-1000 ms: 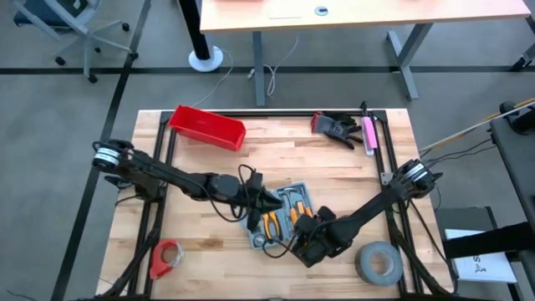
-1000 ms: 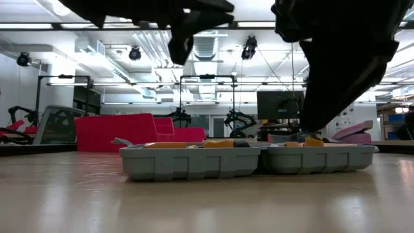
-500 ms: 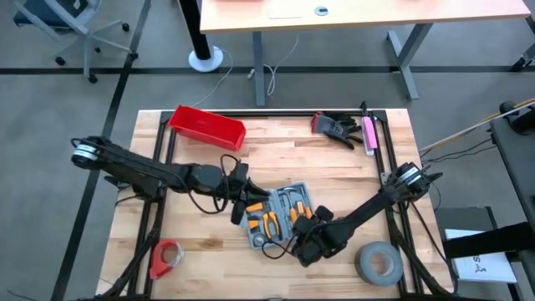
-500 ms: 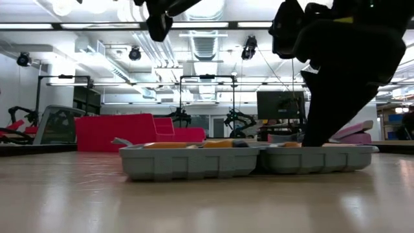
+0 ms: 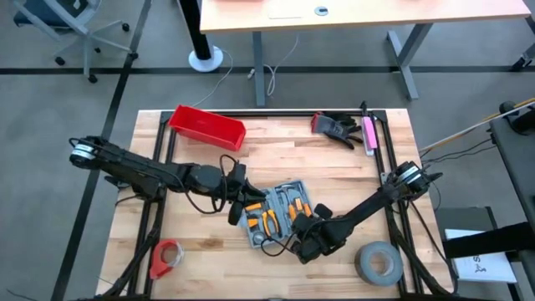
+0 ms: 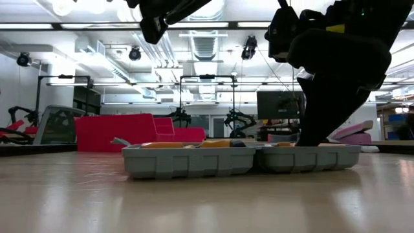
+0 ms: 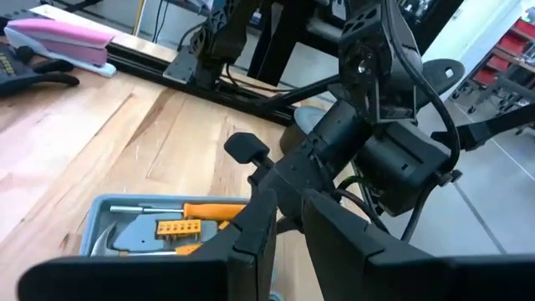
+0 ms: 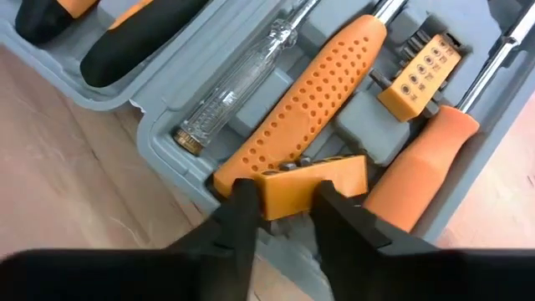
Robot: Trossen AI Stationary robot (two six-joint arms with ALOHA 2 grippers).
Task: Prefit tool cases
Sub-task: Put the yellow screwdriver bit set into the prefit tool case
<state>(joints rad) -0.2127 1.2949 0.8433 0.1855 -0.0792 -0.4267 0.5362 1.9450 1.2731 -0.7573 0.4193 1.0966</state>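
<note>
The grey-blue tool case [image 5: 277,216] lies open and flat on the table, with orange-handled tools in its grey recesses. It also shows in the low view [image 6: 242,160] and in the left wrist view [image 7: 150,230]. My right gripper [image 5: 301,237] reaches down into the case's near right part and is closing on an orange tool [image 8: 305,125]. My left gripper [image 5: 237,211] hovers above the table just left of the case, holding nothing. A narrow gap shows between its fingers [image 7: 288,205]. High in the low view, this left gripper [image 6: 155,22] is well clear of the case. My right gripper has a small orange bit holder between its two fingers [image 8: 238,219], coming from above. The fingers stand on either side of the bit holder. The perforated orange handle lies in its recess in the case, beside a clear-handled screwdriver [image 8: 230,96].
A red bin [image 5: 207,127] stands at the far left. Black gloves [image 5: 337,127] and a pink tool [image 5: 369,134] lie at the far right. A grey tape roll [image 5: 380,262] sits near right and a red tape roll [image 5: 167,257] near left. Bare wood lies between them.
My left gripper has drawn back from over the case toward the table's left and risen, and it now hangs beside the case. My right gripper has stayed down in the case, shifting slightly left. In the low view the case's right half has shifted a little with it.
</note>
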